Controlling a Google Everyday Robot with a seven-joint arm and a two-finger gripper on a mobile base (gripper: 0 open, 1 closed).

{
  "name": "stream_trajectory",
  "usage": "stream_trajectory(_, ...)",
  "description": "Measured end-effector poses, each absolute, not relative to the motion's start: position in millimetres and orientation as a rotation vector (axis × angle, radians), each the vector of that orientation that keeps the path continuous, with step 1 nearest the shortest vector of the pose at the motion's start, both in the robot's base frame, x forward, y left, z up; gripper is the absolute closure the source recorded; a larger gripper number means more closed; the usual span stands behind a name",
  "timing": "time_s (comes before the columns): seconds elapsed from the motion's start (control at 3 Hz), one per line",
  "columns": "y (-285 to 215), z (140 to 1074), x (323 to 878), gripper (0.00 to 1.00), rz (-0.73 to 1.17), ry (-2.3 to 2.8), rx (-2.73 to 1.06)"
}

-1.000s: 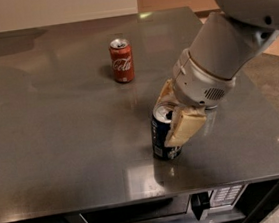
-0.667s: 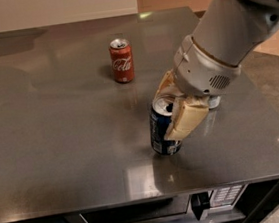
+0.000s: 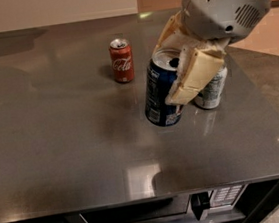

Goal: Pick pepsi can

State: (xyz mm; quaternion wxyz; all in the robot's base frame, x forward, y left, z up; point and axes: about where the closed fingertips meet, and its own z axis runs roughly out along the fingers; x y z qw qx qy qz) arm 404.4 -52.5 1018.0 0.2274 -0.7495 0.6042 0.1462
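Observation:
The pepsi can (image 3: 157, 99) is dark blue with a silver top and white print. It sits tilted in my gripper (image 3: 175, 74), near the middle right of the grey table (image 3: 57, 143). The gripper is shut on it: one cream finger (image 3: 195, 74) lies across the can's right side and the other reaches behind its top. The can's base appears to hang well above the table surface. The arm's grey wrist (image 3: 223, 3) comes in from the upper right.
A red Coca-Cola can (image 3: 122, 60) stands upright to the left and behind. A silver-white can (image 3: 211, 90) stands right behind the gripper, partly hidden by the finger. A microwave (image 3: 210, 198) sits below the table's front edge.
The gripper has closed on the pepsi can and raised it, tilting it. The silver-white can behind it has come into sight.

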Motion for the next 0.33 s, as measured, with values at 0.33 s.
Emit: stream_trajectory(0.33, -52.1, 1018.2, 404.7, 1.0, 0.401, 1.664, -2.064)
